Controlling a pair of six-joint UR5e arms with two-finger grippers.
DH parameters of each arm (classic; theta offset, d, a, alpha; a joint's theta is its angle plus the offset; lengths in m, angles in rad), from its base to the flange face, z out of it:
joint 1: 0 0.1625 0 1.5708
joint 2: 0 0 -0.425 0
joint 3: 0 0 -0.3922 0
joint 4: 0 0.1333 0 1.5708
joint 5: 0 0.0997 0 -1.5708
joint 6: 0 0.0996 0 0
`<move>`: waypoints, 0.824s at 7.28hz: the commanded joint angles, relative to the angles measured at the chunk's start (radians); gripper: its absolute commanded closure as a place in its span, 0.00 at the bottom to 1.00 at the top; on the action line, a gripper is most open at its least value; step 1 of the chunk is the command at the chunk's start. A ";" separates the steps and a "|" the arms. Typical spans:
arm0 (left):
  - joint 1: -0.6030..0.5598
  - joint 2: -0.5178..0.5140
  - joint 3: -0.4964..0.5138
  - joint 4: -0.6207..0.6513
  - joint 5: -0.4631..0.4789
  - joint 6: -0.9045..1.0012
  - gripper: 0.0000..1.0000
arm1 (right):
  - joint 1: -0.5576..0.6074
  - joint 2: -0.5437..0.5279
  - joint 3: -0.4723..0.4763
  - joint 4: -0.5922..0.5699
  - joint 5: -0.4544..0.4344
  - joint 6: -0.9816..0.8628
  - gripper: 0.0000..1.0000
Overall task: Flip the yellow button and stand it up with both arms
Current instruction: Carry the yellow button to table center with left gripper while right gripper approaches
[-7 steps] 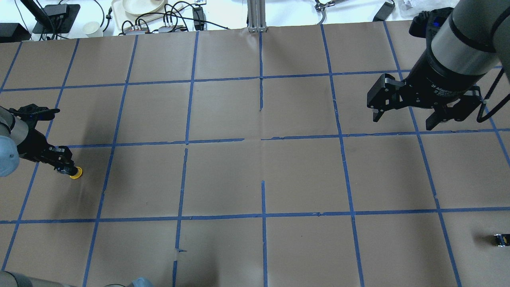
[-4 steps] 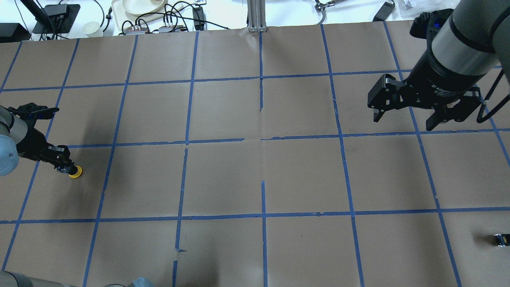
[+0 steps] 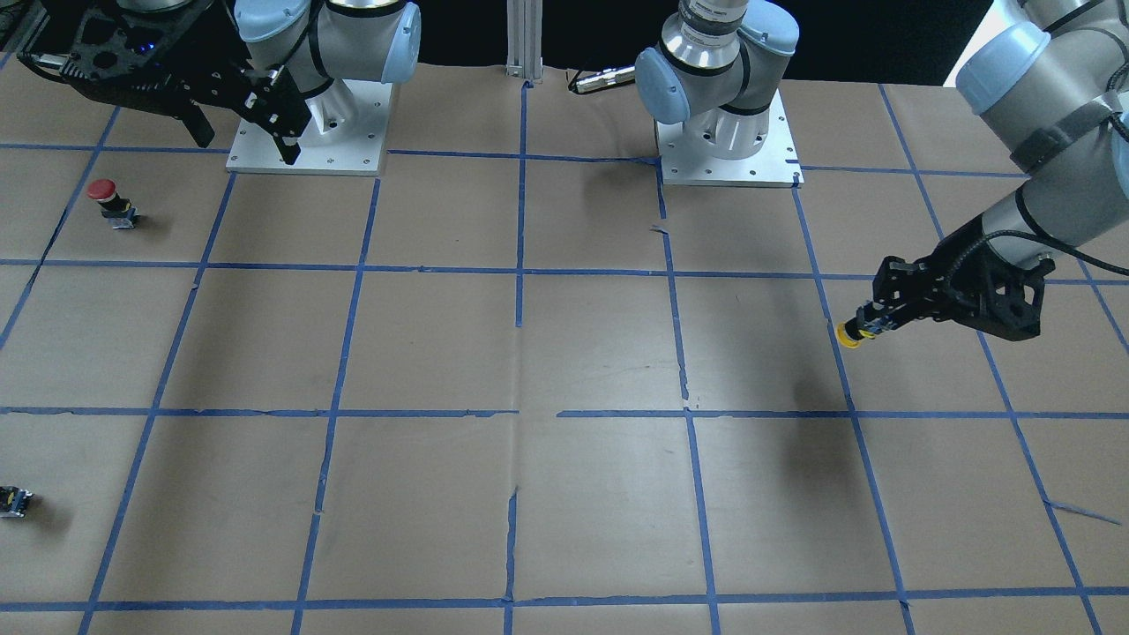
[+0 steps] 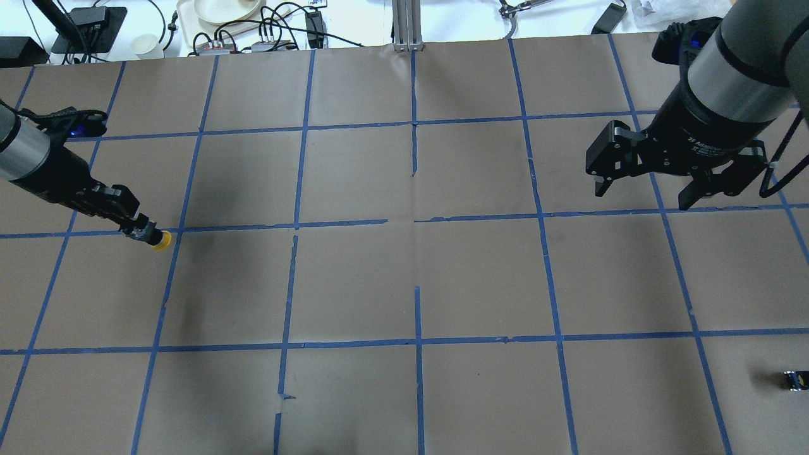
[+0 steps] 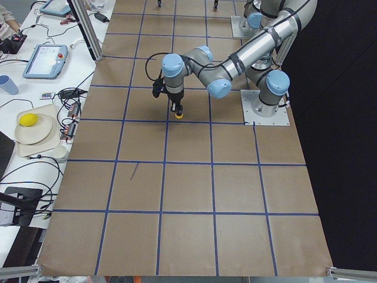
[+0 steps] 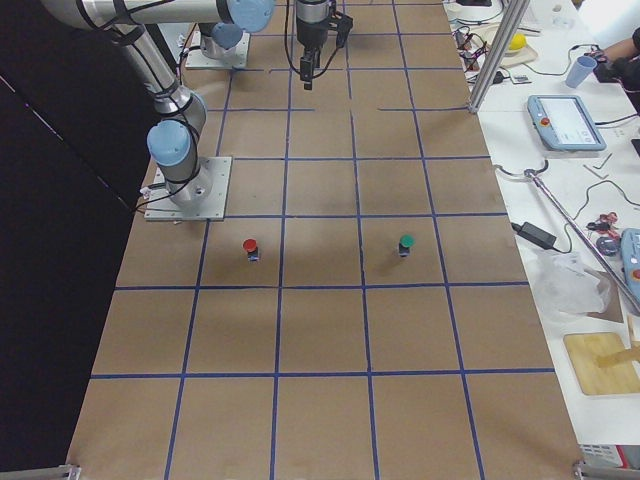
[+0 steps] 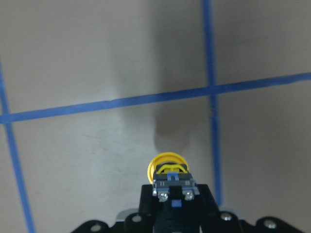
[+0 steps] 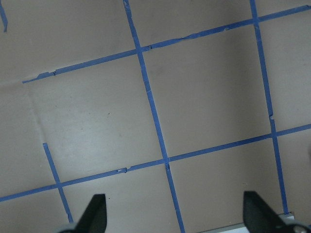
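Observation:
My left gripper (image 4: 143, 232) is shut on the black and grey body of the yellow button (image 4: 162, 241) and holds it above the table, over a blue tape line at the left. The yellow cap points away from the fingers. The button also shows in the front view (image 3: 848, 335), in the left wrist view (image 7: 167, 165) and in the exterior left view (image 5: 178, 114). My right gripper (image 4: 643, 196) is open and empty, high over the table's right side, far from the button. It also shows in the front view (image 3: 245, 145) and in the right wrist view (image 8: 176, 216).
A red-capped button (image 3: 106, 196) stands near the right arm's base. A green-capped button (image 6: 405, 243) stands further out. The red-capped button's body shows at the top view's right edge, its cap cut off. Cables and dishes (image 4: 221, 12) lie beyond the far edge.
My left gripper has lifted the yellow button off the table and carried it up and to the right, toward the centre. My right gripper has barely moved.

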 commanded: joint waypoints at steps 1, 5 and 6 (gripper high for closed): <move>-0.133 0.043 0.017 -0.199 -0.311 -0.135 0.69 | 0.000 0.007 -0.014 -0.003 0.006 0.010 0.00; -0.345 0.107 -0.087 -0.310 -0.928 -0.407 0.71 | -0.023 0.067 -0.046 -0.035 0.418 0.507 0.00; -0.366 0.126 -0.117 -0.312 -1.079 -0.442 0.71 | -0.048 0.079 -0.056 -0.043 0.553 0.607 0.00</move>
